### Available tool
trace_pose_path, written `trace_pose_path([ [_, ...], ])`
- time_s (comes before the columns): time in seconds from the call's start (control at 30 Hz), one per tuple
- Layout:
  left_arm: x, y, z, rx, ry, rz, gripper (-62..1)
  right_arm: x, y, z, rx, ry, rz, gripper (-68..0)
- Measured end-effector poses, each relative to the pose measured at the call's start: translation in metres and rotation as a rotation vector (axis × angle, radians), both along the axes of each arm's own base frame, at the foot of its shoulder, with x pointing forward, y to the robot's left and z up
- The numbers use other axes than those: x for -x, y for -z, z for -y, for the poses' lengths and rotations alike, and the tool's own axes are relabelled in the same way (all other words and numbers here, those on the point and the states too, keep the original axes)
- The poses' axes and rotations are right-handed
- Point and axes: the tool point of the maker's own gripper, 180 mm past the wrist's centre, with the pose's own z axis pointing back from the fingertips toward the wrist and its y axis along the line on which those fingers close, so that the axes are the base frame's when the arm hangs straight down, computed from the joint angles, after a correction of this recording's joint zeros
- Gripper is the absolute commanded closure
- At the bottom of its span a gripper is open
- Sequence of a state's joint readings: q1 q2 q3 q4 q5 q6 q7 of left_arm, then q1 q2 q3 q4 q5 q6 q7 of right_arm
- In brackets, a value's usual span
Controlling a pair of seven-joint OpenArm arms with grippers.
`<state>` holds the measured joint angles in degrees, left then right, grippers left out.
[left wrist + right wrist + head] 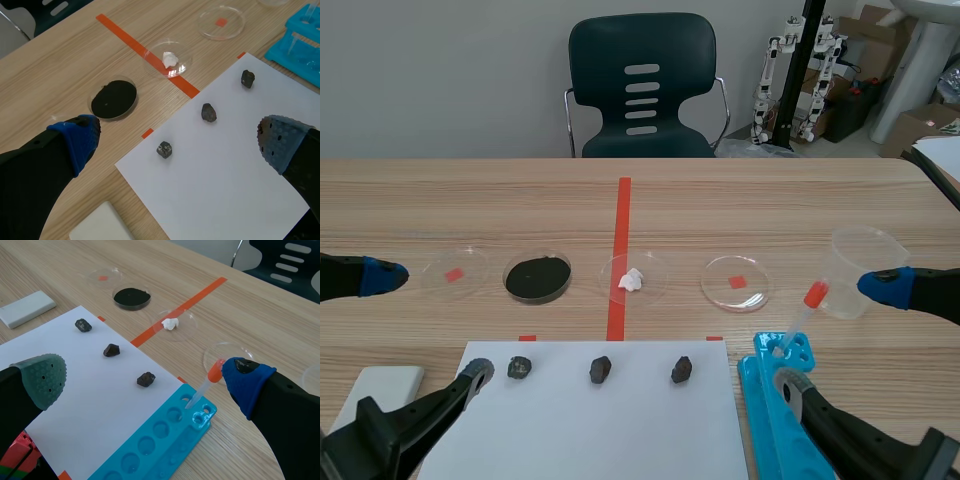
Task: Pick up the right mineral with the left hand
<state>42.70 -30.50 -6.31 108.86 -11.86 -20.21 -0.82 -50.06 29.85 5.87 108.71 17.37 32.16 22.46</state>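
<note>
Right mineral (681,370) lies on paper (580,430) while left end effector (177,140) and right end effector (146,376) gape empty.

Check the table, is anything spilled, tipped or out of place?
Nothing looks spilled or broken. The three minerals sit apart in a row on the white paper. Only the dropper leans, standing tilted in the blue rack.

The right mineral (681,369) is too small in the scene view to show texture, the blue rack (762,405) runs off that view's lower edge, and the white block (102,225) is cut off in the left wrist view.
</note>
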Motion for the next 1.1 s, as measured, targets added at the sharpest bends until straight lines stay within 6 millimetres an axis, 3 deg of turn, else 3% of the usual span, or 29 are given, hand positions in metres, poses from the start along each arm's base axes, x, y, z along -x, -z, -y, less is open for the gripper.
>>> trace_pose_path([
  [0.7,-0.001,-0.002,0.000,0.006,0.000,0.006,-62.3,0.000,0.000,0.000,0.000,0.000,0.000,-67.9],
  [0.9,-0.015,-0.002,0.009,-0.020,0.017,0.009,-62.3,0.000,0.000,0.000,0.001,0.000,0.000,-67.9],
  [1.03,-0.021,0.011,0.026,-0.038,0.006,-0.071,-62.3,0.000,0.000,0.000,-0.001,0.000,0.001,-67.9],
  [1.1,-0.030,0.016,0.025,-0.034,-0.069,-0.113,-62.3,0.000,0.000,0.000,0.000,0.000,0.000,-67.9],
])
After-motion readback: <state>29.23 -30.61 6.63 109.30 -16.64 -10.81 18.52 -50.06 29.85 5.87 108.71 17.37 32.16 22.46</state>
